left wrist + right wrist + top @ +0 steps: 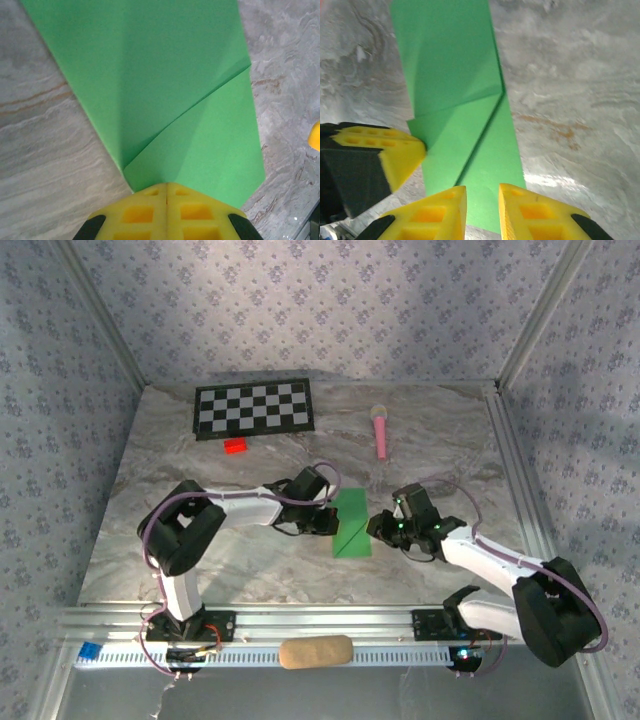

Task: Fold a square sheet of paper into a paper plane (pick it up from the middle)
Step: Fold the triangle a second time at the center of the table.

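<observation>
At the table's middle, the right gripper hangs slightly parted over the part-folded square sheet of paper. The left gripper, closed, meets its edge. The sheet is likely light, limp and slippery, so pinch a raised flap.

Green paper folded, creased; flat on table

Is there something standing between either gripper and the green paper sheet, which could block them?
Nothing visible does. The left gripper has its jaws shut at one edge of the folded green paper. The right gripper has its jaws open over another edge, and paper shows in the gap between them.
</observation>
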`<state>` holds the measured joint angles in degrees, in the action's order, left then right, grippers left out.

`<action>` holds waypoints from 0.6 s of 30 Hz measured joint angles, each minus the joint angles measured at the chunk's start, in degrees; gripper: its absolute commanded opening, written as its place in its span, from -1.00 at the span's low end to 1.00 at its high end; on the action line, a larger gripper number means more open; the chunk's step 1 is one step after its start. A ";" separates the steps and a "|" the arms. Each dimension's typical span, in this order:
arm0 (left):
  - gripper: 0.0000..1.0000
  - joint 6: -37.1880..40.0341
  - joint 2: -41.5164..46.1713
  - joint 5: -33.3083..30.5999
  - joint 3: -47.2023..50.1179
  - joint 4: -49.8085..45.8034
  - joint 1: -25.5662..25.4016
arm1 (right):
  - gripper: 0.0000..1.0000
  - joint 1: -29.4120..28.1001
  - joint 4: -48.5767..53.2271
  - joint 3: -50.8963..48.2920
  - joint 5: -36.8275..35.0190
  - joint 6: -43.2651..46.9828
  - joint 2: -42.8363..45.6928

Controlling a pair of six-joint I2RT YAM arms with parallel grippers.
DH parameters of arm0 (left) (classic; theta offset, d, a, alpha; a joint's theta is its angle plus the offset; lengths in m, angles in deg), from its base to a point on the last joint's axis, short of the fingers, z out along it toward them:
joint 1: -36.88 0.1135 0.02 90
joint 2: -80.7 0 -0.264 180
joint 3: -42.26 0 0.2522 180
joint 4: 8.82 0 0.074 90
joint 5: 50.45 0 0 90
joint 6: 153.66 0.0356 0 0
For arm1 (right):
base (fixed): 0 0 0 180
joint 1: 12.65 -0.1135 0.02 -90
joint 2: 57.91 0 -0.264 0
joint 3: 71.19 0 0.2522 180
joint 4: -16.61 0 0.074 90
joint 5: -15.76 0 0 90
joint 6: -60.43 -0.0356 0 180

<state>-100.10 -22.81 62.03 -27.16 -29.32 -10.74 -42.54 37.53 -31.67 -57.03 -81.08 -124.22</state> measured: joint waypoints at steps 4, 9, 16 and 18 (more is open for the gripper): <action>-0.94 0.02 0.00 0.00 0.02 -0.28 0.00 | -0.48 -1.73 0.87 -0.31 -0.11 -0.92 -0.28; -0.94 0.02 0.00 0.04 0.02 -1.01 0.00 | -0.47 -3.30 0.81 -0.31 -0.11 -1.88 -3.48; -0.94 0.02 0.00 0.04 0.39 -1.29 0.00 | -0.38 -5.81 0.52 0.39 -0.13 -3.15 -6.23; -0.94 0.00 0.00 0.04 0.76 -1.44 -0.02 | -0.38 -6.25 0.66 0.85 -0.37 -3.17 -6.49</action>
<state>-100.10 -22.81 62.08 -26.40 -30.76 -10.76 -48.79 38.18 -30.82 -57.40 -84.25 -130.71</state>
